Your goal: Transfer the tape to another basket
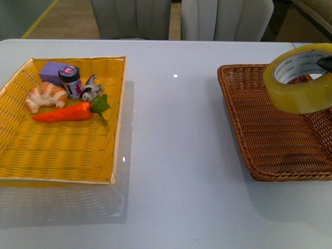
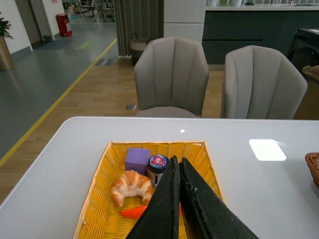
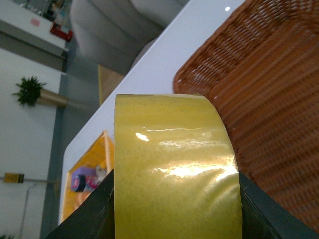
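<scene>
The tape [image 1: 300,78], a wide yellowish roll with a white core and green print, hangs tilted over the far right part of the dark brown wicker basket [image 1: 270,150]. My right gripper [image 3: 175,209] is shut on it, one black finger on each side of the roll [image 3: 169,169]. In the front view only a dark fingertip [image 1: 326,62] shows inside the core. The brown basket [image 3: 269,109] lies just below and beyond the roll. My left gripper [image 2: 177,162] is shut with nothing in it, hovering short of the yellow basket [image 2: 154,144].
The yellow woven basket [image 1: 118,109] at the left holds a croissant [image 1: 45,96], a carrot [image 1: 65,112], a purple block [image 1: 53,72], a small jar [image 1: 70,81] and a small toy [image 1: 91,88]. Bare white table lies between the baskets. Two grey chairs [image 2: 172,77] stand behind the table.
</scene>
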Action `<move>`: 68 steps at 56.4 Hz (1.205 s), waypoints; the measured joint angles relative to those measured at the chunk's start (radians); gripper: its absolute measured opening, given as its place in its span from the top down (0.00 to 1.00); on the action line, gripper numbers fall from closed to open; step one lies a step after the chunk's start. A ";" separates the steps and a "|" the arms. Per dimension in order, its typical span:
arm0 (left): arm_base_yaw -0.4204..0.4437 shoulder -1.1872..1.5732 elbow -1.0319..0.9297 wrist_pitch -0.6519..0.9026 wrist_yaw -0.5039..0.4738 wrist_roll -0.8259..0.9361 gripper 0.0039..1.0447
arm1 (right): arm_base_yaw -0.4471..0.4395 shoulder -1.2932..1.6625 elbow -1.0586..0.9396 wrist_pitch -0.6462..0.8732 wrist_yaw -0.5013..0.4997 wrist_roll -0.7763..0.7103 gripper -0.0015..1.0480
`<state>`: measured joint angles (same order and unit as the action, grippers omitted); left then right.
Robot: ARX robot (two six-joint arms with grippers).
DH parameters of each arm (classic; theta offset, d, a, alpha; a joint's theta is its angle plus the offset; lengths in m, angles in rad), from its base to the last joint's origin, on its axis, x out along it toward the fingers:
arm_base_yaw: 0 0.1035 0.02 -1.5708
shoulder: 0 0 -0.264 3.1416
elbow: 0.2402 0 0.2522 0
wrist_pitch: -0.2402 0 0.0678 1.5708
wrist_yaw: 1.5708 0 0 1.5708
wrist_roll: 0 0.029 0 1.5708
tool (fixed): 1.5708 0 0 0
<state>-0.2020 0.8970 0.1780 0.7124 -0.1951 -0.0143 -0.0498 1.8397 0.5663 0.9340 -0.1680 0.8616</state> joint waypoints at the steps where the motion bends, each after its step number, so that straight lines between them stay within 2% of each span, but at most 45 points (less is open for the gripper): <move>1: 0.003 -0.006 -0.003 -0.002 0.004 0.000 0.99 | -0.002 0.011 0.007 0.002 0.000 0.003 0.56; 9: 0.045 -0.089 -0.050 -0.039 0.045 0.002 0.99 | -0.003 0.156 0.112 0.010 -0.007 0.026 0.56; 23: 0.100 -0.230 -0.105 -0.127 0.096 0.003 0.99 | 0.003 0.344 0.270 -0.035 0.042 0.064 0.56; 27: 0.159 -0.273 -0.117 -0.158 0.179 0.004 0.99 | 0.004 0.380 0.303 -0.054 0.053 0.070 0.56; 32: 0.194 -0.317 -0.128 -0.189 0.185 0.003 0.99 | 0.007 0.412 0.334 -0.073 0.060 0.074 0.56; 38: 0.197 -0.343 -0.162 -0.167 0.195 0.004 0.99 | 0.014 0.441 0.361 -0.089 0.071 0.085 0.56; 52: 0.198 -0.463 -0.164 -0.281 0.195 0.004 0.99 | 0.018 0.464 0.383 -0.117 0.082 0.093 0.56; 68: 0.198 -0.579 -0.164 -0.392 0.195 0.004 0.99 | -0.013 0.405 0.282 -0.108 0.089 0.084 0.14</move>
<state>-0.0036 0.3183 0.0139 0.3202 0.0002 -0.0105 -0.0631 2.2444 0.8486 0.8257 -0.0792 0.9455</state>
